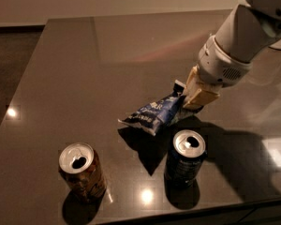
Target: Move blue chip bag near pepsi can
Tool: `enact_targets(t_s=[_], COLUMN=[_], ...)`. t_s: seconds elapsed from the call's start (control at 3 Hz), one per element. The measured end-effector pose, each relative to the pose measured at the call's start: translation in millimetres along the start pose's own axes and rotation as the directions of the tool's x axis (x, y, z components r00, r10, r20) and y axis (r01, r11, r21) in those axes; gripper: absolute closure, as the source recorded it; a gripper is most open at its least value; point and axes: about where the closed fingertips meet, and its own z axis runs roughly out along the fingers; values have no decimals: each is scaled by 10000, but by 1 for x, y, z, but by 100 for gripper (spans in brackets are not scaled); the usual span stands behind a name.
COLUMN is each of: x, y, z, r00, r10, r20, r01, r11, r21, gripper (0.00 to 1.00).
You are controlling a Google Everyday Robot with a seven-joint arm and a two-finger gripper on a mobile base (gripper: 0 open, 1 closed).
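Holding: my gripper (189, 95) grasps the blue chip bag (153, 113) by its right end.
Pepsi can (184, 158): upright, just near of the bag.
Brown can (82, 171): near left.

Right of centre in the frame, the end effector (189, 97) grips the right end of the blue chip bag (154, 112), which stretches leftward above the desk (84, 69). The pepsi can (185, 157) stands just below the bag. Another drink can (82, 171) stands at lower left, well apart.
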Motion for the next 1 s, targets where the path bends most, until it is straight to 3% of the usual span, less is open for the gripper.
enact_targets(t_s=[0.33, 0.67, 1.0], x=[-2, -3, -4], y=[22, 26, 26], z=[4, 4, 4], r00=[9998, 9997, 9997], r10=[191, 215, 196], r20=[89, 114, 118], r01=[-188, -210, -191], r11=[9992, 9989, 9991], r21=[-345, -430, -390], gripper=[36, 13, 0])
